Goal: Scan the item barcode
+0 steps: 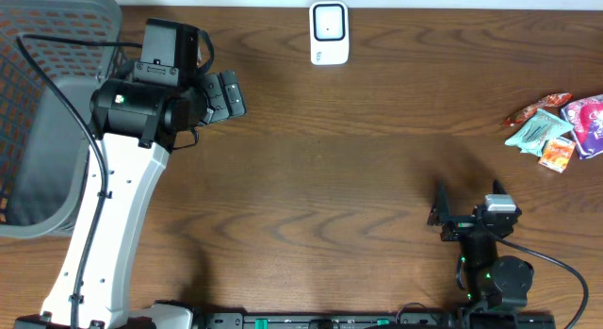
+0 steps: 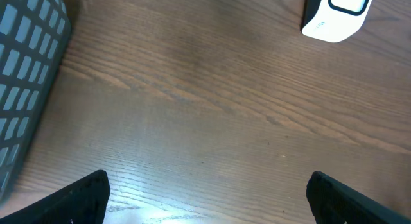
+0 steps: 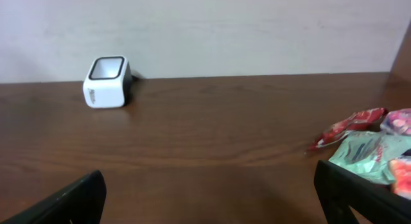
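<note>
A white barcode scanner (image 1: 329,32) stands at the table's far edge; it also shows at top right in the left wrist view (image 2: 337,15) and at left in the right wrist view (image 3: 107,82). A small heap of snack packets (image 1: 556,129) lies at the right edge, with a red one and a teal one (image 3: 366,150) nearest. My left gripper (image 1: 224,95) hangs open over bare wood left of the scanner (image 2: 207,193). My right gripper (image 1: 468,205) is open and empty near the front right (image 3: 209,185), short of the packets.
A grey mesh basket (image 1: 47,131) fills the left side of the table, and its wall shows at the left of the left wrist view (image 2: 26,76). The left arm's white link (image 1: 108,225) runs from the front edge towards it. A pale wall rises behind the scanner.
</note>
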Controlling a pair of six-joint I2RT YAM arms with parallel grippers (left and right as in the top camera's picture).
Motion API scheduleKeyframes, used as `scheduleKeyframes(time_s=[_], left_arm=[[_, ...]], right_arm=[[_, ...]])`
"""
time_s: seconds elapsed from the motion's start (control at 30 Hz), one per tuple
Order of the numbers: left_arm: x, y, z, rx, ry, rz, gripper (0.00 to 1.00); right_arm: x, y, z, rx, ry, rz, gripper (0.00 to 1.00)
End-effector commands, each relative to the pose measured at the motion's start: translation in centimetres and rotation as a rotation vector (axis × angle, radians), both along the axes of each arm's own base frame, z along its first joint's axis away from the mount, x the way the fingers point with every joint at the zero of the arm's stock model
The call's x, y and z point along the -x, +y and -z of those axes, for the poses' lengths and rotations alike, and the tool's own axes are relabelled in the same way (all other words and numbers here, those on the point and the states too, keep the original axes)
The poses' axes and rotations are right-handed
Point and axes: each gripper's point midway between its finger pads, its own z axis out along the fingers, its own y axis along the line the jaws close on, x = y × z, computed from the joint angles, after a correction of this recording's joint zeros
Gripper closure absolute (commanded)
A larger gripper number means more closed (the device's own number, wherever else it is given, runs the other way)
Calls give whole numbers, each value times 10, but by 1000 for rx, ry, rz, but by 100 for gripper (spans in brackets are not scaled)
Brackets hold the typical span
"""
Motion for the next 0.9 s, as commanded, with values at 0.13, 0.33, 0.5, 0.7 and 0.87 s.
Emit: scheduleKeyframes(time_s=[0.13,0.33,0.5,0.7,0.87], left_arm=[[0,1,1,4,6,-6,2],[0,1,1,4,6,-6,2],[0,1,1,4,6,-6,2],[0,1,1,4,6,-6,2],[0,1,1,4,6,-6,2]], right_arm=[[0,1,1,49,1,-6,1],[0,8,1,50,0,-32,1],[0,8,0,50,-3,-33,1],[0,8,0,50,-3,-33,1],[0,8,0,50,-3,-33,1]])
